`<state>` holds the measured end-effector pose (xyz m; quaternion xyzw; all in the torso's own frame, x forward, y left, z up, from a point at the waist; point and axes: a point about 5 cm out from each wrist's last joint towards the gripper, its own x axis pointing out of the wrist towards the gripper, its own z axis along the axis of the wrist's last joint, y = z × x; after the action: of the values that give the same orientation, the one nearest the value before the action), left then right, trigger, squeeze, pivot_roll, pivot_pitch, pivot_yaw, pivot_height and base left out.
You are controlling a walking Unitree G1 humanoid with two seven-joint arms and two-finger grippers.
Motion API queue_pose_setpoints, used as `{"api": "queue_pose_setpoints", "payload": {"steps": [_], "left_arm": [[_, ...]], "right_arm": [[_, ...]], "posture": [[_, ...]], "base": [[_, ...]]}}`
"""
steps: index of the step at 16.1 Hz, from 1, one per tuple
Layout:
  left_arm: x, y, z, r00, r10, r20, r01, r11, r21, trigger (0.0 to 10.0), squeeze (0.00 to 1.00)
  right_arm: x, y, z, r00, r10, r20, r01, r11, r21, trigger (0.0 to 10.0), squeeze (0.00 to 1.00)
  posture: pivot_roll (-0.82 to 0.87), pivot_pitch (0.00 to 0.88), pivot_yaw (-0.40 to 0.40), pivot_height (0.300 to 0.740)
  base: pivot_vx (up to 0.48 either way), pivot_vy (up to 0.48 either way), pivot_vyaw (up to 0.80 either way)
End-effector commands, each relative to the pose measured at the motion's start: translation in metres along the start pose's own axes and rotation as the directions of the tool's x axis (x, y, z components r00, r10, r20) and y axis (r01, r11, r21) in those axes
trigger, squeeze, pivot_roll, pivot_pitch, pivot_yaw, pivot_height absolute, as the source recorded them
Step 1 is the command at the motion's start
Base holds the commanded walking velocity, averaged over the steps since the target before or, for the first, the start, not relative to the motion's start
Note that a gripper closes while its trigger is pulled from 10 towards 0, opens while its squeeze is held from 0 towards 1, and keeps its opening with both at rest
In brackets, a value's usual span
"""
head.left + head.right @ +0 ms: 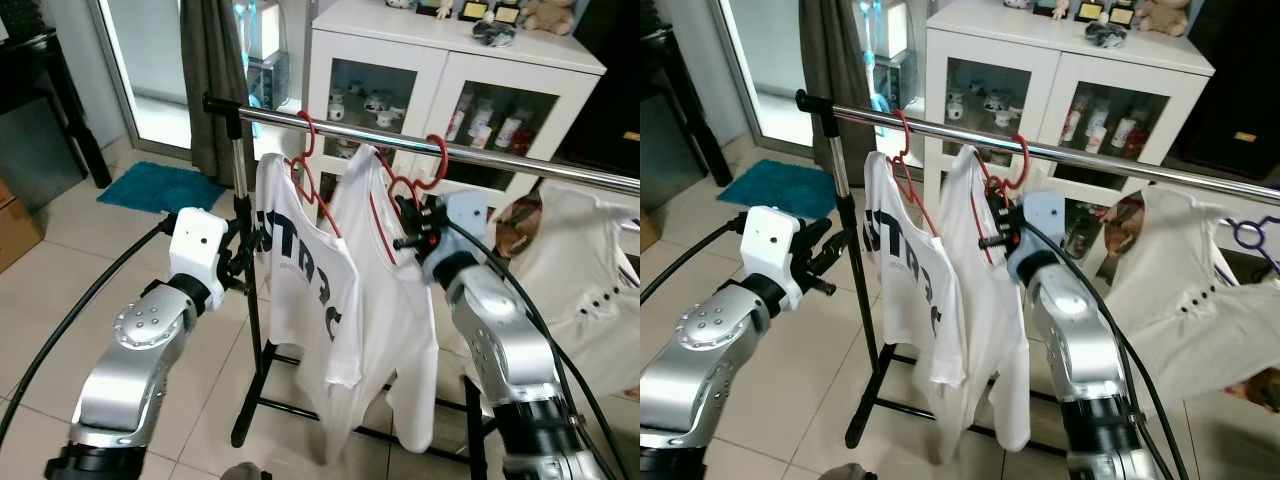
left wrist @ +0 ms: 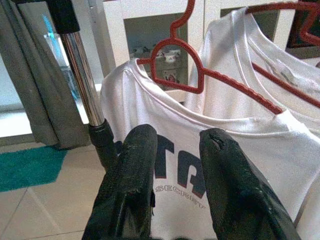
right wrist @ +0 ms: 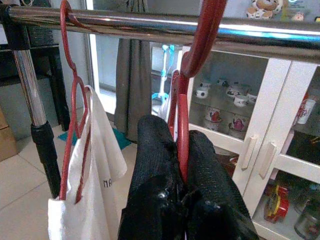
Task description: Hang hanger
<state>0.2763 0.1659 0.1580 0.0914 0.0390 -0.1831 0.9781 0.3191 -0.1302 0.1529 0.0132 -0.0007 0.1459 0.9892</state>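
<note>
A chrome rail [image 1: 400, 138] crosses the scene on a black-footed rack. Two red hangers hook over it. The left hanger [image 1: 305, 170] carries a white T-shirt with dark lettering [image 1: 300, 275]. The second red hanger [image 1: 432, 165] bears a plain white shirt [image 1: 385, 270]. My right gripper [image 1: 415, 225] is shut on this hanger's neck [image 3: 183, 135] just below the rail, and its hook [image 3: 200, 35] sits over the rail. My left gripper [image 1: 243, 262] is open beside the rack's upright pole [image 2: 82, 75], facing the lettered shirt [image 2: 200, 165] and holding nothing.
A white glass-door cabinet [image 1: 440, 90] stands behind the rack. Another white garment [image 1: 585, 290] is further right, below the rail. A grey curtain [image 1: 215, 80] and a teal mat [image 1: 160, 187] lie to the back left. Tiled floor spreads to the left of the rack.
</note>
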Motion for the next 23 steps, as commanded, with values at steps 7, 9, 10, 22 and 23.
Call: {"api": "queue_pose_setpoints", "payload": {"steps": [7, 9, 10, 22, 23], "left_arm": [[-0.010, -0.017, 0.009, 0.959, -0.283, -0.014, 0.283, 0.953, 0.111, 10.0, 0.00], [-0.010, -0.019, 0.015, 0.949, -0.314, -0.010, 0.312, 0.941, 0.127, 10.0, 0.00], [-0.010, -0.021, 0.019, 0.940, -0.341, 0.003, 0.338, 0.932, 0.129, 10.0, 0.00], [-0.009, -0.024, 0.019, 0.942, -0.336, 0.014, 0.335, 0.941, 0.056, 10.0, 0.00], [-0.005, -0.018, 0.015, 0.965, -0.262, 0.000, 0.261, 0.964, 0.048, 10.0, 0.00]], "right_arm": [[0.038, -0.014, 0.012, 0.995, -0.071, -0.068, 0.068, 0.996, -0.052, 10.0, 0.00], [0.048, -0.027, 0.011, 0.984, -0.138, -0.115, 0.136, 0.990, -0.027, 10.0, 0.00], [0.052, -0.032, 0.010, 0.979, -0.154, -0.133, 0.151, 0.988, -0.032, 10.0, 0.00], [0.049, -0.044, -0.009, 0.969, -0.115, -0.217, 0.118, 0.993, -0.001, 10.0, 1.00], [0.045, -0.041, -0.001, 0.986, -0.059, -0.154, 0.057, 0.998, -0.012, 10.0, 1.00]], "posture": [[0.03, 0.000, -0.050, 0.710], [0.03, 0.000, -0.048, 0.710], [0.04, 0.000, -0.046, 0.710], [0.04, 0.000, -0.043, 0.710], [0.04, 0.000, -0.043, 0.710]], "base": [[0.000, 0.000, 0.00], [0.000, 0.000, 0.00], [0.000, 0.000, 0.00], [0.000, 0.000, 0.00], [0.000, 0.000, 0.00]]}}
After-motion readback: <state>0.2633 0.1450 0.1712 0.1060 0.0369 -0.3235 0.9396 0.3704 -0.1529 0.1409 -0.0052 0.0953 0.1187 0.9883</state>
